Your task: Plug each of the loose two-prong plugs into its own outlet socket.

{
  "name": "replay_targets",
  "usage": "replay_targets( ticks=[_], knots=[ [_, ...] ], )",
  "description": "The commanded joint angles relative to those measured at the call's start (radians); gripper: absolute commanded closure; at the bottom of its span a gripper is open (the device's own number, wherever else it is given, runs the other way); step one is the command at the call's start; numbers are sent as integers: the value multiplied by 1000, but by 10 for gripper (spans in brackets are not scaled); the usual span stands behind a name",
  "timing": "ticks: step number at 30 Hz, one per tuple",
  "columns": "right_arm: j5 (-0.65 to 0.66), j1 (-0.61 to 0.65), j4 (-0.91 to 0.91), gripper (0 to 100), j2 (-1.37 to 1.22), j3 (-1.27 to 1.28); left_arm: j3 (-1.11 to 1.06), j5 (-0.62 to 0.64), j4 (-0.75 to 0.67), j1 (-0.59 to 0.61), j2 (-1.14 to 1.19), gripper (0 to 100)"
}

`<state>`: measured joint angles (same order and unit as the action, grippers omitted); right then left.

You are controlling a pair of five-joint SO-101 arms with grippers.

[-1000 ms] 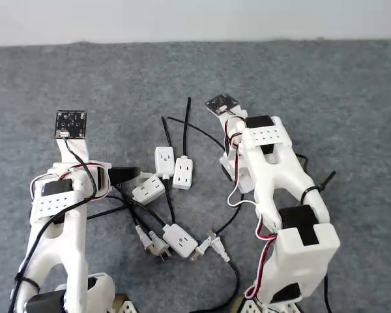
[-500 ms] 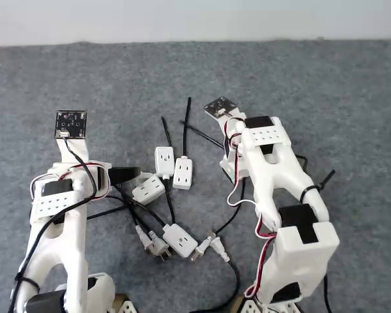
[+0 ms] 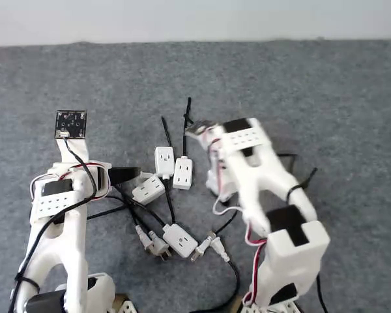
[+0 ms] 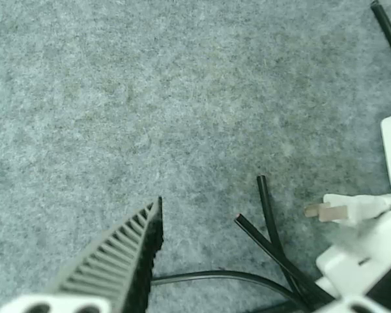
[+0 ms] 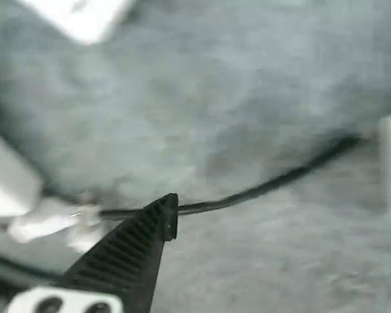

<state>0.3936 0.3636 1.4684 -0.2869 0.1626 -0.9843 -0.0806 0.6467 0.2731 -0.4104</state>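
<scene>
- The high camera looks steeply down over the grey tabletop (image 3: 352, 98), with a strip of wall (image 3: 195, 19) at the far edge.
- The left wrist camera sits close above the tabletop, facing black cords (image 4: 268, 215) and a white plug (image 4: 358, 205).
- The right wrist camera hangs nearer still, over one black cord (image 5: 267, 187).
- All three views share the tangle of cords around the white sockets (image 3: 174, 171).

glossy plastic sockets (image 3: 165, 161), rough matt carpet (image 3: 313, 85)

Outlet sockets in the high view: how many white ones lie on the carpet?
4. Two side by side in the middle: first socket, second socket. A tilted socket lies toward the left arm; the nearest socket sits among loose plugs. The right arm may hide others.
</scene>
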Motion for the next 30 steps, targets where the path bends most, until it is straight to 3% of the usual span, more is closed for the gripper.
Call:
replay_targets(
  ticks=[1, 7, 14, 22, 30],
  knots=[
    [-48, 160, 142, 457, 15, -63, 22, 3, -15, -2, 0, 476],
    [-103, 338, 272, 457, 13, -60, 22, 3, -15, 0, 0, 476],
    [-149, 346, 237, 457, -4, -48, 22, 3, -15, 2, 0, 476],
    [-147, 437, 205, 457, -104, 44, 22, 3, -17, 0, 0, 476],
    [-146, 430, 120, 458, -200, 84, 7, 3, -49, -2, 2, 476]
  ],
)
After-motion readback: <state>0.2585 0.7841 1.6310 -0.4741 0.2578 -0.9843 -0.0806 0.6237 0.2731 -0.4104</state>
